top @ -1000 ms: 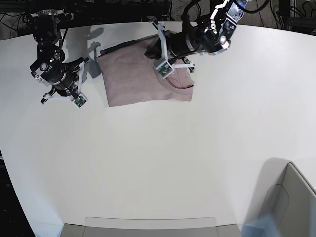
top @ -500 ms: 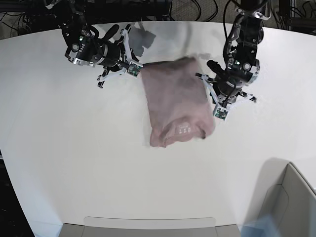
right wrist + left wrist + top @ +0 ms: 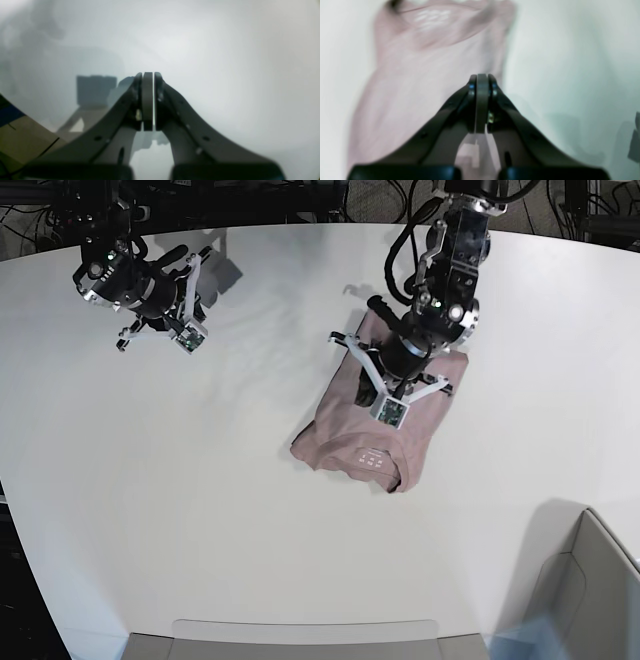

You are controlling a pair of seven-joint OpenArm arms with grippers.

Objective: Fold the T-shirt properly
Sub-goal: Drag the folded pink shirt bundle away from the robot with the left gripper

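Item: mauve T-shirt (image 3: 345, 418), folded to a slanting block on the white tabletop (image 3: 250, 510), collar end toward the bin (image 3: 605, 580) side of the base view, long axis running from there up toward the arms.
Item: left gripper (image 3: 390, 408), above the shirt, jaws together, apparently empty; the nearer arm, so likely the one for any straightening.
Item: right gripper (image 3: 190, 335), well apart from the shirt, over bare tabletop, jaws together, empty.

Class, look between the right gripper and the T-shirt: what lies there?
Nothing but bare white tabletop, as the base view shows: the right gripper is off to that view's left, the T-shirt near the middle.
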